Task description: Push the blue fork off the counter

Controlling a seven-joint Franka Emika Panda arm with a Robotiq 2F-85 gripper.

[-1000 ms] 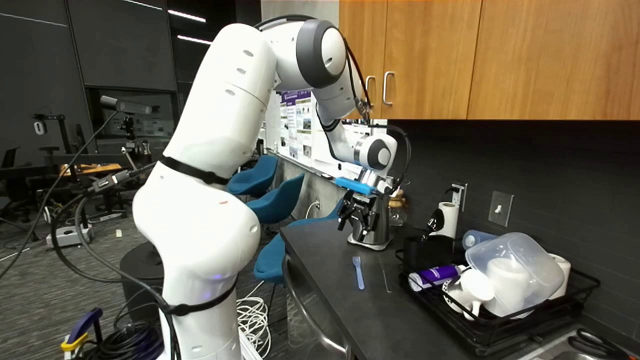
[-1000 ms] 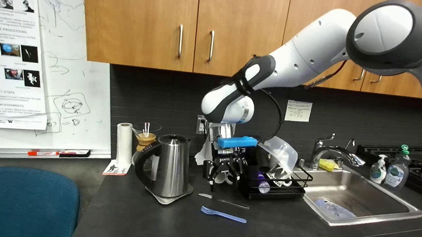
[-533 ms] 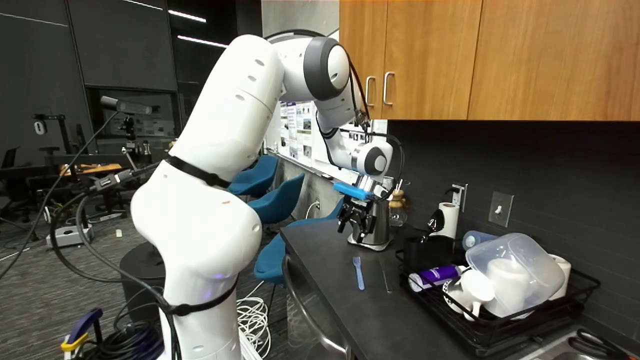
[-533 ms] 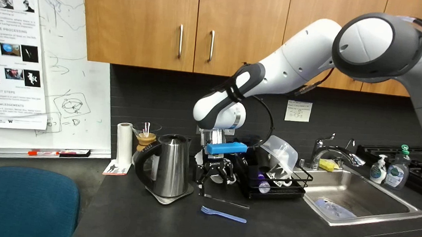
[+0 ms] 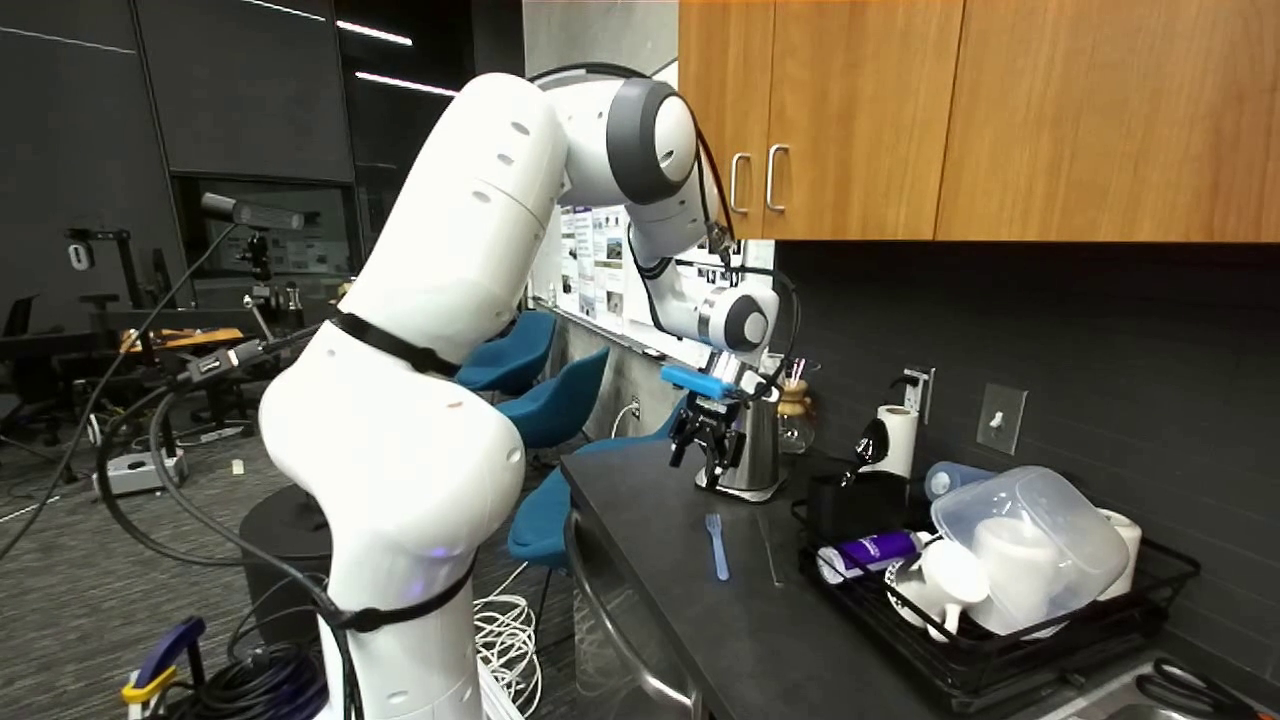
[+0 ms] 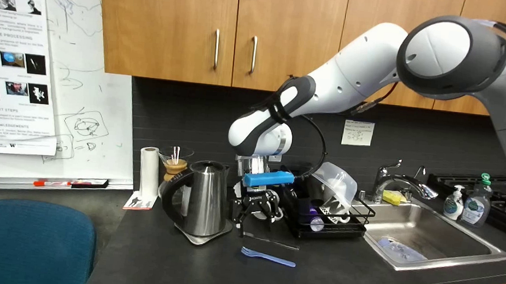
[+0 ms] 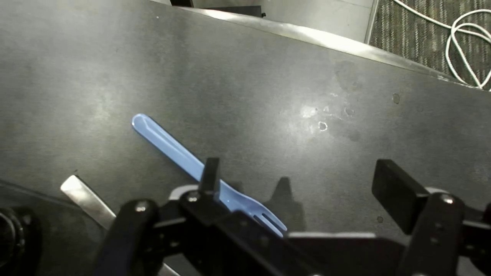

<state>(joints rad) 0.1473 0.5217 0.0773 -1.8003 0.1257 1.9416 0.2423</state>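
- Your pincer [image 7: 299,184] hangs wide over the desk [image 7: 245,92]
- Blue fork [image 7: 190,163] lies there, pincer's nine o'clock in your wrist view
- Metal utensil [image 7: 89,198], fork's eight o'clock

In an exterior view, your hand [image 6: 256,226], fingers spread, hangs between the steel electric kettle [image 6: 206,201] and the black dish rack [image 6: 331,232]. You have a knife [image 6: 272,241] and, nearer the front edge, a blue fork [image 6: 267,257] on the table [image 6: 179,271].
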